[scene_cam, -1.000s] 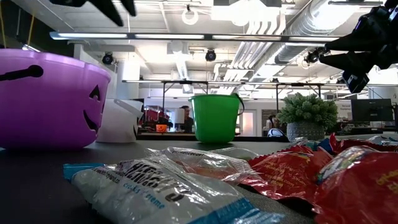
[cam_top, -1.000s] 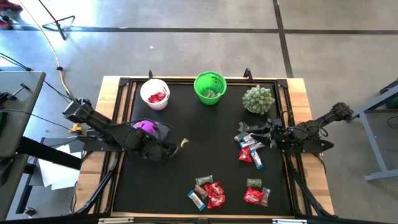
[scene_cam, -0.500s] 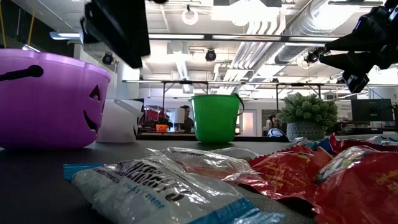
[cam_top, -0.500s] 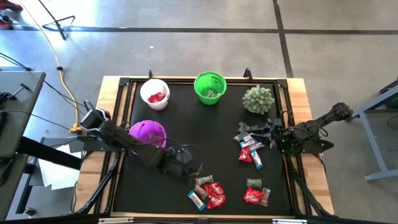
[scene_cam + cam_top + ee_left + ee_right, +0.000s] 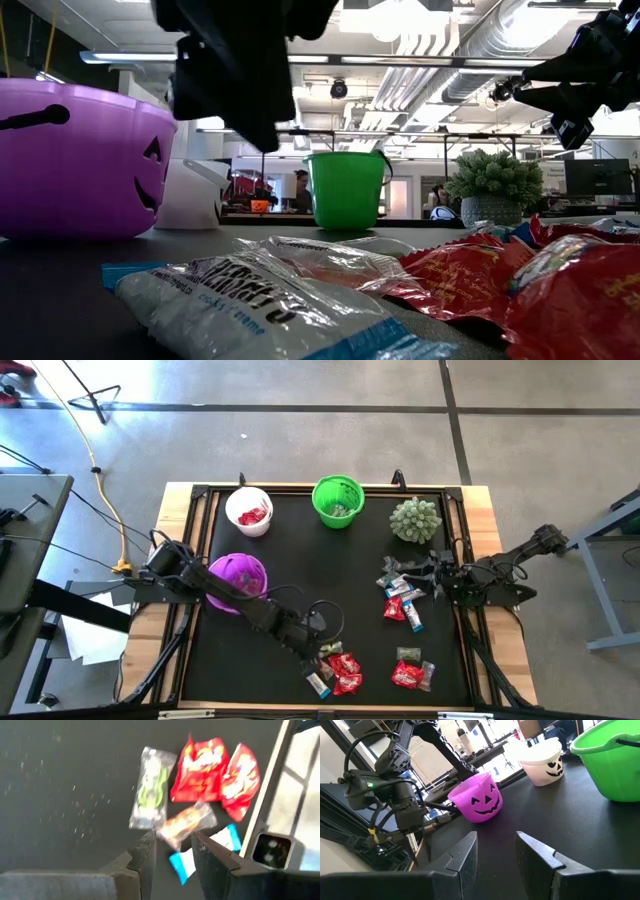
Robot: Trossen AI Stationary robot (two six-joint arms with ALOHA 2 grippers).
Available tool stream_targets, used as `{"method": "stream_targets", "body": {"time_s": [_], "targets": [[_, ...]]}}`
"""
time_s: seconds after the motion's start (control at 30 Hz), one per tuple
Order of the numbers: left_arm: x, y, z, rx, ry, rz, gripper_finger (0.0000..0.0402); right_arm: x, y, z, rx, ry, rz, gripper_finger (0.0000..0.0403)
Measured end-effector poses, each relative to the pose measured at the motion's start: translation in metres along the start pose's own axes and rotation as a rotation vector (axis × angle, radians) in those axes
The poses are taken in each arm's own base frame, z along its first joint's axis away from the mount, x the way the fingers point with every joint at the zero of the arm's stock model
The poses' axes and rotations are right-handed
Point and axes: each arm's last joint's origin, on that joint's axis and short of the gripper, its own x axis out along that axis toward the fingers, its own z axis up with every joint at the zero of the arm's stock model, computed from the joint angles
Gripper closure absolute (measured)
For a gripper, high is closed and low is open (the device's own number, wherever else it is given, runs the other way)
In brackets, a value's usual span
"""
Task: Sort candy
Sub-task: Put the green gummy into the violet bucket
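The black table carries three buckets: a purple bucket, a white bucket with red candy inside, and a green bucket. A potted green plant sits near the right side.

The left gripper hangs just above the candy pile at the front edge. Its jaws are partly open and hold nothing; in the left wrist view a clear-wrapped orange candy lies just beyond the fingertips, beside red packs.

The right gripper waits at the right edge near another candy group, with jaws partly open and empty.

The writing on the white wrapper in the low view reads Hershey's Cookies 'n' Creme.
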Motion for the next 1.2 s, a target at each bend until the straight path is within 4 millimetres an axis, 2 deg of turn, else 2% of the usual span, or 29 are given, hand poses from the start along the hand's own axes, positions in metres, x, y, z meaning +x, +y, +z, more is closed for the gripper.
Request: {"method": "stream_targets", "body": {"time_s": [0.17, 0.37, 0.53, 0.67, 0.9, 1.03, 1.2], "targets": [[0.000, 0.000, 0.009, 0.013, -0.044, -0.038, 0.0283, 0.000, 0.000, 0.000, 0.000, 0.000, 0.000, 0.0276], [0.002, 0.002, 0.017, 0.023, -0.076, -0.065, 0.0233, 0.000, 0.000, 0.000, 0.000, 0.000, 0.000, 0.0276], [0.008, 0.003, 0.016, 0.054, -0.052, -0.074, 0.0202, 0.000, 0.000, 0.000, 0.000, 0.000, 0.000, 0.0276], [0.015, 0.004, 0.015, 0.067, -0.045, -0.069, 0.0198, 0.000, 0.000, 0.000, -0.001, 0.001, -0.001, 0.0276], [0.042, 0.010, 0.013, 0.059, 0.016, -0.064, 0.0198, 0.000, 0.000, 0.000, 0.000, 0.000, 0.000, 0.0276], [0.051, 0.012, 0.017, 0.072, 0.011, -0.049, 0.0198, 0.000, 0.000, -0.001, -0.003, 0.004, -0.003, 0.0276], [0.064, 0.021, 0.016, 0.089, -0.006, 0.029, 0.0198, 0.000, 0.000, -0.001, -0.004, 0.006, -0.003, 0.0276]]}}
